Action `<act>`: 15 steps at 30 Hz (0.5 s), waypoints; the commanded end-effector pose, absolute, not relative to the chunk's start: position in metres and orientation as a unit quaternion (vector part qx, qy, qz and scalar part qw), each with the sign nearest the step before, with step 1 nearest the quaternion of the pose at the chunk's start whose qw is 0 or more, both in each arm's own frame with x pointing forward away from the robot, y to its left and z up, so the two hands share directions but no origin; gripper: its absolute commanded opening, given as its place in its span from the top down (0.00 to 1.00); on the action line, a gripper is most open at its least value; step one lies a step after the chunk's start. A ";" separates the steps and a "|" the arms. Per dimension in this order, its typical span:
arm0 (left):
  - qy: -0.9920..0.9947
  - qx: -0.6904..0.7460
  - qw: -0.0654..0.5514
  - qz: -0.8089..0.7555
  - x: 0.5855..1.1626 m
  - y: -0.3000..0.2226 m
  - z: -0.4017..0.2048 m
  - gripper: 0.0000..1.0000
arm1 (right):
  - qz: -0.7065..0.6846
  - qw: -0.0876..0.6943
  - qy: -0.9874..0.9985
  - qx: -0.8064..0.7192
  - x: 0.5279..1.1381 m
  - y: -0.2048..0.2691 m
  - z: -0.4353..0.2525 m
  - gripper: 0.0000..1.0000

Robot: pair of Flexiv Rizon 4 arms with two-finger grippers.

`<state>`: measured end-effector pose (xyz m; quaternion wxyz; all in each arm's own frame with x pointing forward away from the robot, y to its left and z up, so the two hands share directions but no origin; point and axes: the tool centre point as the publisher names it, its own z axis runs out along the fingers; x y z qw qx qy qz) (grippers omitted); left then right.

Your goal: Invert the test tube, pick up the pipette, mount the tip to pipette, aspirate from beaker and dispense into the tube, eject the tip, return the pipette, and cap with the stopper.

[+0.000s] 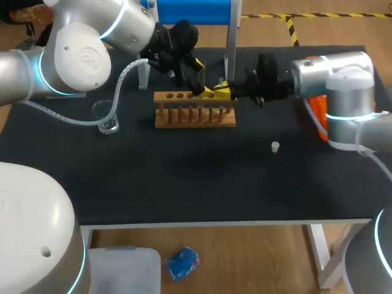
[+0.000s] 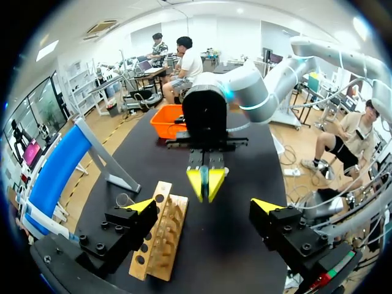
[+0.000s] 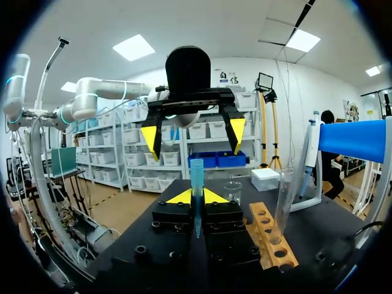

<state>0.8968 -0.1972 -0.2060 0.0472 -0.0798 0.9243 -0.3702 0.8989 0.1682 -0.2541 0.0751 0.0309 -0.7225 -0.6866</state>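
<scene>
Our right gripper (image 3: 196, 197) has its yellow tips pressed together on a blue pipette tip (image 3: 196, 174). The tip stands upright between them, wide end up and point down. Our left gripper (image 2: 204, 207) is spread wide with nothing between its fingers. In its own wrist view the right gripper's closed tips sit just ahead of that gap. From the right wrist, the left gripper hangs ahead of and above the held tip, fingers pointing down.

In the head view both grippers meet in the upper middle of the frame, just above the wooden rack (image 1: 195, 110). The left arm enters from the upper left and the right arm from the right. The test tube (image 3: 283, 205) stands upright in a hole of the rack, just beside the right gripper.

The beaker (image 1: 107, 117) sits at the left of the frame, apart from the rack. The stopper (image 1: 275, 146) lies alone on the black table (image 1: 184, 184), right of centre and well apart from the rack. An orange tray (image 1: 315, 107) at the right is partly hidden behind the right arm. Past the rack stands a blue stand (image 3: 355, 141). A slim pale tool leans against it, the pipette (image 3: 306, 159) as far as we can tell.
</scene>
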 end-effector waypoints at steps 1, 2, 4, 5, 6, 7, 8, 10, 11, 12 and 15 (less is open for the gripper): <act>0.925 -0.079 0.046 -0.369 0.897 -0.197 -0.205 0.00 | -0.685 0.070 -0.724 0.031 0.893 0.142 -0.249 1.00; 0.925 -0.079 0.046 -0.369 0.897 -0.197 -0.205 0.00 | -0.686 0.069 -0.723 0.030 0.893 0.138 -0.250 1.00; 0.925 -0.079 0.046 -0.369 0.897 -0.197 -0.205 0.00 | -0.690 0.065 -0.720 0.028 0.894 0.131 -0.252 1.00; 0.925 -0.079 0.046 -0.369 0.897 -0.197 -0.205 0.00 | -0.691 0.065 -0.719 0.028 0.894 0.129 -0.252 1.00; 0.925 -0.079 0.046 -0.369 0.897 -0.197 -0.205 0.00 | -0.693 0.065 -0.717 0.026 0.894 0.127 -0.253 1.00; 0.925 -0.079 0.046 -0.369 0.897 -0.197 -0.205 0.00 | -0.695 0.065 -0.716 0.025 0.893 0.125 -0.254 1.00; 0.925 -0.079 0.046 -0.369 0.897 -0.197 -0.205 0.00 | -0.696 0.064 -0.715 0.024 0.893 0.123 -0.255 1.00; 0.925 -0.079 0.046 -0.369 0.897 -0.197 -0.205 0.00 | -0.698 0.063 -0.713 0.023 0.892 0.120 -0.256 1.00; 0.925 -0.079 0.046 -0.369 0.897 -0.197 -0.205 0.00 | -0.698 0.061 -0.713 0.023 0.891 0.118 -0.257 1.00; 0.925 -0.079 0.046 -0.369 0.897 -0.197 -0.205 0.00 | -0.699 0.060 -0.712 0.024 0.891 0.117 -0.257 1.00; 0.925 -0.079 0.046 -0.369 0.897 -0.197 -0.205 0.00 | -0.702 0.060 -0.710 0.024 0.890 0.115 -0.258 1.00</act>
